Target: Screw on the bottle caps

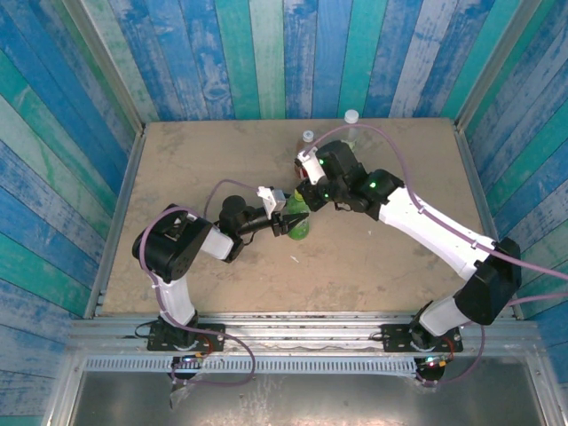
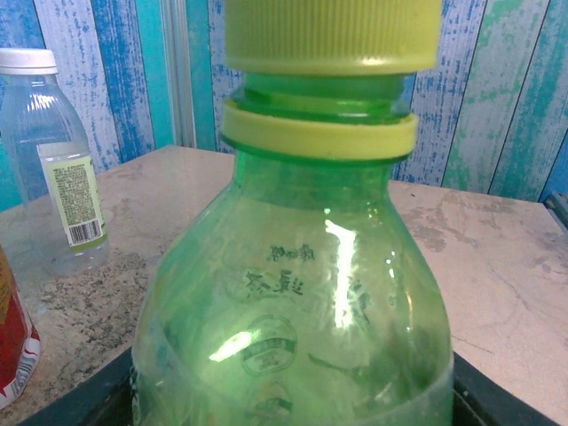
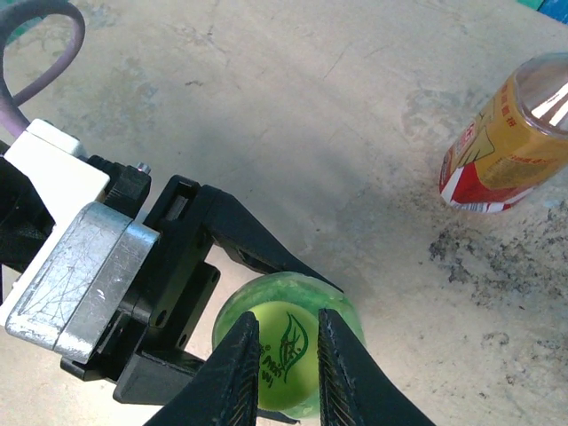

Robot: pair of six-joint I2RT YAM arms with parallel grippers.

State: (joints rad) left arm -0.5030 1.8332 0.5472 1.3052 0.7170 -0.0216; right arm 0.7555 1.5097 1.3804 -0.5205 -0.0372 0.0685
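A green bottle point(image 1: 302, 228) stands upright mid-table, with my left gripper point(image 1: 288, 222) shut on its body; the black fingers point(image 3: 240, 232) hug it from both sides. Its yellow-green cap point(image 3: 288, 359) sits on the neck point(image 2: 333, 35). My right gripper point(image 3: 287, 316) comes down from above and is shut on that cap, one finger on each side. An amber bottle with a red label point(image 3: 501, 151) stands beyond, its mouth closed with a white cap on it. The clear bottle point(image 2: 58, 169) wears a white cap point(image 2: 27, 60).
The amber bottle point(image 1: 304, 153) and the clear bottle point(image 1: 352, 124) stand near the table's far edge, just behind my right wrist. Blue and green plank walls point(image 1: 266, 53) close in the back and sides. Bare tabletop point(image 1: 373, 257) lies on the near side.
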